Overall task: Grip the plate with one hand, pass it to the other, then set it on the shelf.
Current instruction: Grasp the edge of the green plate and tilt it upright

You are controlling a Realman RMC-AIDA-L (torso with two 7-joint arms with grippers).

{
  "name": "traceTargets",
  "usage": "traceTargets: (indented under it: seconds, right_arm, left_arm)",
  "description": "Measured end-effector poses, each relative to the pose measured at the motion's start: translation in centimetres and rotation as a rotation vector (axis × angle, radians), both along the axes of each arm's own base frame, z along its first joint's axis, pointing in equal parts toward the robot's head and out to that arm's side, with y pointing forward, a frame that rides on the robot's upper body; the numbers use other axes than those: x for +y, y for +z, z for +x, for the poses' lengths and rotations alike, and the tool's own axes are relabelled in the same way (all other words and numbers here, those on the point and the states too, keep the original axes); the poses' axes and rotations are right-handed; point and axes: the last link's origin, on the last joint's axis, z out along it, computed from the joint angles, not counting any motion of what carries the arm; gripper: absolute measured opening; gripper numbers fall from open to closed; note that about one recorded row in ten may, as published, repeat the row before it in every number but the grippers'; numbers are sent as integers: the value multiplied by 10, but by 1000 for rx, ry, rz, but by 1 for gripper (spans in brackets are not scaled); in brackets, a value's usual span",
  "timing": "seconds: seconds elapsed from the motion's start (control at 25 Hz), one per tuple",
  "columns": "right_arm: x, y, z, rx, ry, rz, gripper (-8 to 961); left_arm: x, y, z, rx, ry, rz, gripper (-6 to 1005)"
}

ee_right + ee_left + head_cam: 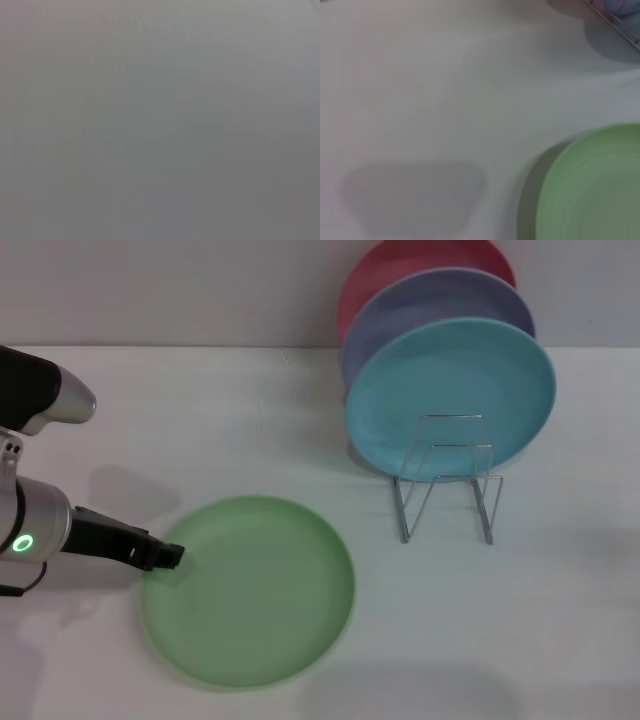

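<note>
The light green plate lies flat on the white table at the front left. It also shows in the left wrist view, partly cut off. My left gripper, slim and black on a silver-grey wrist with a green ring, is at the plate's left rim, low over the table. The wire shelf stands to the back right of the plate, with plates in its rear slots and its front loops bare. My right gripper is out of view; the right wrist view shows only a plain grey surface.
A turquoise plate, a lavender plate and a red plate stand upright in the shelf's back part. The table meets a wall at the back. The shelf's edge shows in the left wrist view.
</note>
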Motion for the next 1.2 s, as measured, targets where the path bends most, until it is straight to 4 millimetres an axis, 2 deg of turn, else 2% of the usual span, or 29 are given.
traceTargets:
  seconds: [0.32,0.52,1.2]
  right_arm:
    - [-1,-2,2,5,-13,-6,824]
    - [-2,-3,3,7,-18,-9,823]
    - [-5,-4,5,13,-29,-13,822]
  left_arm:
    - [-2,-6,-4,5,19,-28,670]
    - [-2,-5,-6,21,26,-24,848]
    - [-4,-5,-6,23,39,-41,834]
